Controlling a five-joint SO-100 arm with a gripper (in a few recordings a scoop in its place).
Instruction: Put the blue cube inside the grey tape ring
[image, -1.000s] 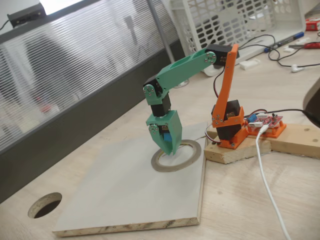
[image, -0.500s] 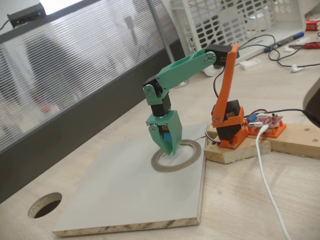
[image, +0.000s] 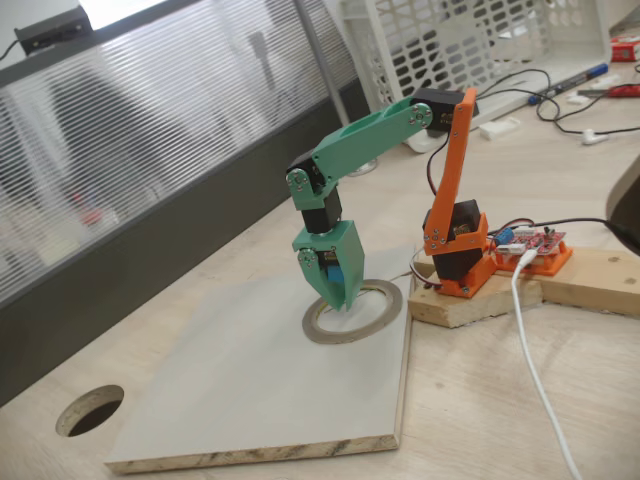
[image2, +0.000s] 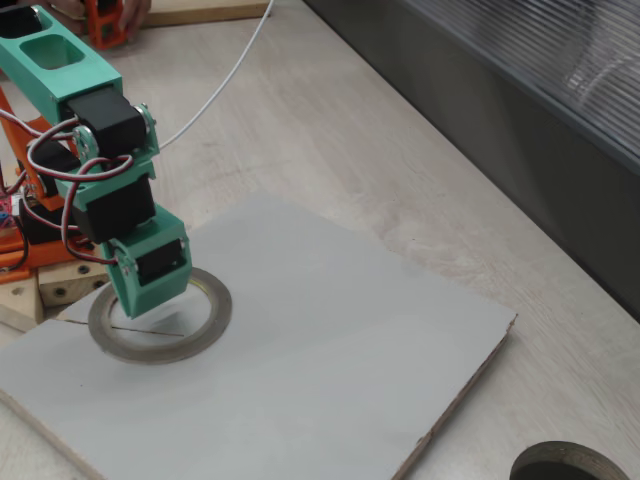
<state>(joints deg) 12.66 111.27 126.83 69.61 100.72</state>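
The green gripper (image: 336, 298) points straight down, its tips resting inside the left part of the grey tape ring (image: 350, 337) in a fixed view. The blue cube (image: 341, 274) shows as a small blue patch between the jaws, which are closed on it. From the other side, the gripper (image2: 135, 305) hangs over the far-left part of the ring (image2: 160, 352), and its green body hides the cube. The ring lies flat on a pale grey board (image: 250, 390).
The orange arm base (image: 455, 250) stands on a wooden block (image: 470, 300) right of the ring, beside a red circuit board (image: 535, 245). A white cable (image: 535, 370) runs toward the front. A round dark hole (image: 90, 410) is in the table near the board's corner.
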